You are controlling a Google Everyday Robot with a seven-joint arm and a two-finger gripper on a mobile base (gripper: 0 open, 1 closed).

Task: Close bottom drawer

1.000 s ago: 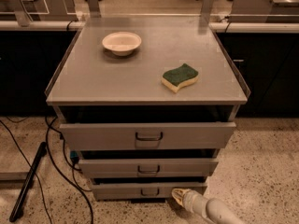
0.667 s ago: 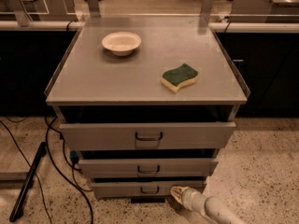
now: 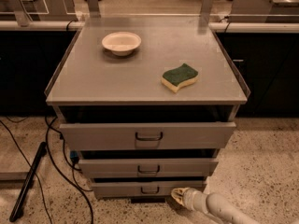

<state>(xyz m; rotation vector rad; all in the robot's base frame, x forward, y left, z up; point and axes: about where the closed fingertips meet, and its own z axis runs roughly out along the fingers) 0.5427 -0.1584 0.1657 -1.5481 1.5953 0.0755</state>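
The bottom drawer [image 3: 149, 189] is the lowest of three grey drawer fronts on the metal cabinet, with a small dark loop handle [image 3: 149, 190]. A narrow dark gap shows above its front, and the front stands set back from the middle drawer front [image 3: 148, 167]. My gripper [image 3: 178, 195], on a white arm that comes in from the lower right, is at floor level just right of the handle, right at the drawer front's lower right part.
The top drawer front [image 3: 148, 135] sticks out furthest. On the cabinet top lie a white bowl [image 3: 121, 42] and a green and yellow sponge [image 3: 180, 76]. Black cables [image 3: 58, 164] and a dark rod [image 3: 28, 183] lie on the floor at left.
The gripper has stayed at the lower right of the bottom drawer front. The drawer front shows no clear movement.
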